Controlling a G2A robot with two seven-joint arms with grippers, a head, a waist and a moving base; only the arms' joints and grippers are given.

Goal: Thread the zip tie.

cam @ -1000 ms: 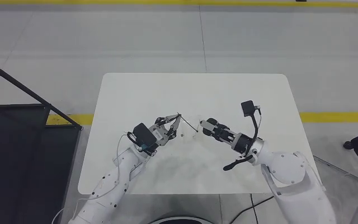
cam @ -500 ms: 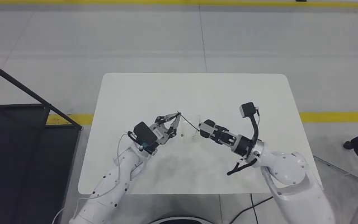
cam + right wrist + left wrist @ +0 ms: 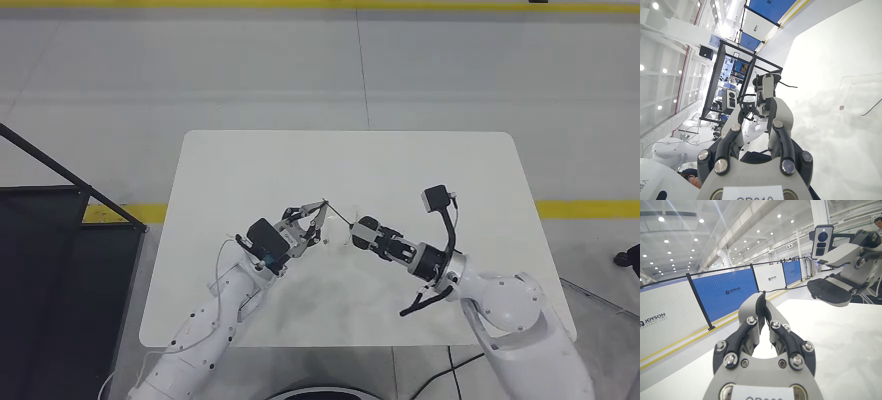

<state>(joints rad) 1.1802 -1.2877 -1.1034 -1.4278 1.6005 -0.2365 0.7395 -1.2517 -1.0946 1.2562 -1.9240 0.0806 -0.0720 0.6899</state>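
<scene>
- Pinching the zip tie [image 3: 789, 288], the left tool [image 3: 762, 298] is clenched above the table [image 3: 450, 180].
- Strap spans across to the released right tool [image 3: 816, 276], ending just outside its spread fingers [image 3: 831, 294].

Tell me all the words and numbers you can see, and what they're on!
Zip tie, table: no writing.
Left sticker, on the left gripper: cut off, unreadable.
Right sticker, on the right gripper: cut off, unreadable.
Fence panels: only a company logo, "JOYSON"; far ones too small.
</scene>
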